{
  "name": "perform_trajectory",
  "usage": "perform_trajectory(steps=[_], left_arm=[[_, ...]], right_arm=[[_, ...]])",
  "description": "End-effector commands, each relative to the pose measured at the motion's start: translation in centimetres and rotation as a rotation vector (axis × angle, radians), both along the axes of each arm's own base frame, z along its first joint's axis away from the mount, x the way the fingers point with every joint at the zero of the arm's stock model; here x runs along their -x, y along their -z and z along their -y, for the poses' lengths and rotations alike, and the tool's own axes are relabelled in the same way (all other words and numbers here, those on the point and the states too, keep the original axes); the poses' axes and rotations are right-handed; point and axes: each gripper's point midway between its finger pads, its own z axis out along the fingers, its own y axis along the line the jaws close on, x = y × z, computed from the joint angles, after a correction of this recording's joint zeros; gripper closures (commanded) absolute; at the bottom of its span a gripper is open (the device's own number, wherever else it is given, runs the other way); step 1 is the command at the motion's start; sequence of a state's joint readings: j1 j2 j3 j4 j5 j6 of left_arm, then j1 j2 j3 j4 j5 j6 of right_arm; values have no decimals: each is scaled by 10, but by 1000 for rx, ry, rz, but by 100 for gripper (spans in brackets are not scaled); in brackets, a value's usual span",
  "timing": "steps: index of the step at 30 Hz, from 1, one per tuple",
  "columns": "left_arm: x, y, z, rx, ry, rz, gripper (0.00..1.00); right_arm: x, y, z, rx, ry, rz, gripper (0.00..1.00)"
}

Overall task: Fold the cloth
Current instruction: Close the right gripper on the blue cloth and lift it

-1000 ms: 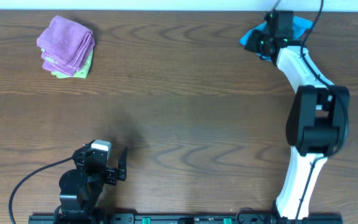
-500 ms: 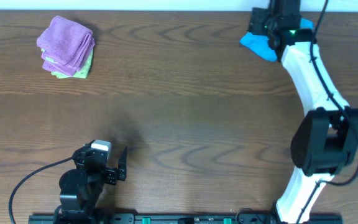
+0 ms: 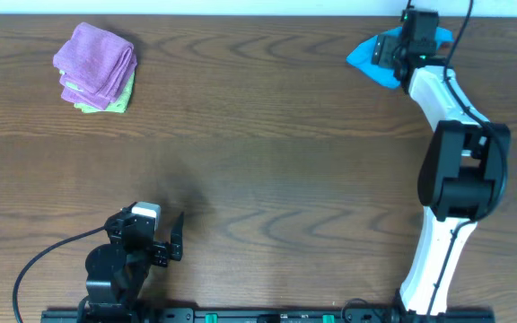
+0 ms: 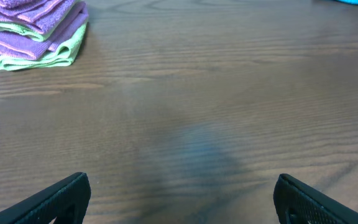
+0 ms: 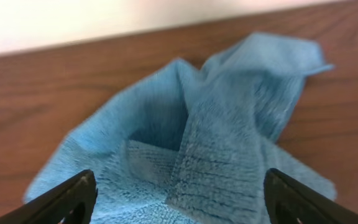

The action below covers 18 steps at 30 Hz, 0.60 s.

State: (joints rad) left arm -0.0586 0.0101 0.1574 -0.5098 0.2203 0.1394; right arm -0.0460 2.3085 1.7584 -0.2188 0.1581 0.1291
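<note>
Nearest, the left gripper [image 4: 182,194] sits low at the front edge of the tabletop [image 3: 285,161], its fingers spread wide with nothing between them. Beyond it lies a long stretch of bare wood.

At the far left corner is a stack of folded cloths, purple [image 3: 95,61] on top and green [image 4: 37,60] underneath. It is well apart from the work.

At the far right corner lies the blue cloth [image 3: 366,56], crumpled, with one flap lifted and a loose corner pointing toward the back edge. The right gripper [image 5: 179,196] hovers just over it, fingers spread to either side of the bunched middle and pinching nothing.

The blue cloth looks like soft, light terry: it will sag and drape, not hold a shape, and its nap should grip well. The free corner or an outer hem seems the best hold, so the cloth can be pulled flat before folding.
</note>
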Motion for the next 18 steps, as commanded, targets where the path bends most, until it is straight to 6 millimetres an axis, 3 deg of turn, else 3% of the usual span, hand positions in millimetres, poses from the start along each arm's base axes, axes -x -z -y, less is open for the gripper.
perform_trajectory(steps=[1,4,6,7,9,10,11,18], left_arm=[[-1,6,-2,-19,-5,-5,5],[-1,6,-2,-19,-5,-5,5],[-1,6,-2,-19,-5,-5,5],[-1,6,-2,-19,-5,-5,5],[-1,6,-2,-19,-5,-4,5],[-1,6,-2,-19,-5,-5,5],[-1,6,-2,-19,-5,-5,5],[-1,6,-2,-19,-5,-5,5]], right_arm=[[3,28,1,0,22,-42,18],[6,39,9,16,70,-56,20],[6,42,14,33,91,-56,25],[6,44,16,39,97,-56,32],[7,45,19,40,103,-59,76],[7,45,20,39,106,-59,92],[7,45,21,30,118,-56,99],[14,51,14,25,107,-95,99]])
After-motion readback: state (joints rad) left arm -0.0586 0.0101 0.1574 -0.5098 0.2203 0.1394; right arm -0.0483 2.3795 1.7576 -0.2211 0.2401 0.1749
